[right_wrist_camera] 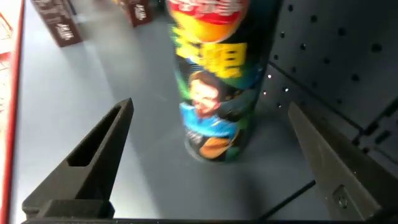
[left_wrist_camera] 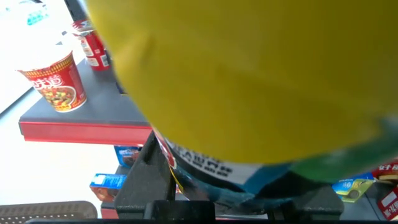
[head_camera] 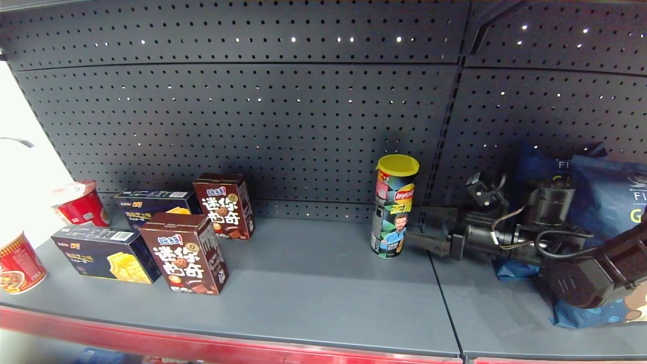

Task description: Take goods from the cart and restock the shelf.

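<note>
Okay, right pincer point(head_camera: 417, 224) is released, jaws spread either side of the upright yellow-lidded chip can point(head_camera: 394, 207) on the shelf point(head_camera: 313, 298), not touching it, with blue bags point(head_camera: 611, 202) at the can's 3 o'clock. Left pincer point(left_wrist_camera: 230, 190) is clenched on a second can point(left_wrist_camera: 249, 74), its yellow lid toward the wrist camera. Brown cookie boxes point(head_camera: 184, 253) stand well apart at the chip can's 9 o'clock, with noodle cups point(head_camera: 20, 263) farther out that way.
</note>
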{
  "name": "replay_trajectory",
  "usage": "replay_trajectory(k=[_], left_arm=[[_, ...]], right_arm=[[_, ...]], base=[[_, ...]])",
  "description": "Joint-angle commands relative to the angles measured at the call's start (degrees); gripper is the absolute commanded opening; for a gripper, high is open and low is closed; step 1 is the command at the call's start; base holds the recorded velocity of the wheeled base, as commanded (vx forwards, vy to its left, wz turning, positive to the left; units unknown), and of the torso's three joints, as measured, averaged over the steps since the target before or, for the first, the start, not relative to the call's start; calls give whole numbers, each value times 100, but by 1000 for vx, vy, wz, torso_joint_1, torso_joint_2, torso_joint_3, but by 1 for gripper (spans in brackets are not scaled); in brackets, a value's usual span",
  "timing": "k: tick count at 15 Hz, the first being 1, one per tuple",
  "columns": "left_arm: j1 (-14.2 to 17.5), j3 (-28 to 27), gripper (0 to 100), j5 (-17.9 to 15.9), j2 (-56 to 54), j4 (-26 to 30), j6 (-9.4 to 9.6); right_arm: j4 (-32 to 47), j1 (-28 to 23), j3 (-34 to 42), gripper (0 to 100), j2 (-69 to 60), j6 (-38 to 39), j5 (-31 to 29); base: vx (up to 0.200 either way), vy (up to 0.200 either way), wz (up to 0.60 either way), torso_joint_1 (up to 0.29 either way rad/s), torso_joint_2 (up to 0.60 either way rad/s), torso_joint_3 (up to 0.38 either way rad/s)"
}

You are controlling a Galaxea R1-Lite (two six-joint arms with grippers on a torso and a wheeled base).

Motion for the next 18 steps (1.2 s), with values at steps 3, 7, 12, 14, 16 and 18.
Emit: replay_trajectory(k=[3,7,12,14,16,18], left_arm=[[-3,8,0,3,10,-1,-1],[-3,25,0,3,10,8,-1],[-3,184,0,3,10,8,-1],[-3,192,0,3,1,8,-1],[-3,219,0,3,1,8,-1],[-3,219,0,3,1,8,-1]], right_arm=[[4,18,-464,100,571,7,3],[-5,97,-798,100,825,33,3],[-31,334,-992,100,931,191,-6],[-22,343,-1009,100,957,200,-32],[-22,396,-1045,100,1036,209,-85],[-304,536,-1132,100,1186,499,-103]], base=[[0,0,0,0,0,0],[0,0,0,0,0,0],[0,0,0,0,0,0],[0,0,0,0,0,0],[0,0,0,0,0,0],[0,0,0,0,0,0]])
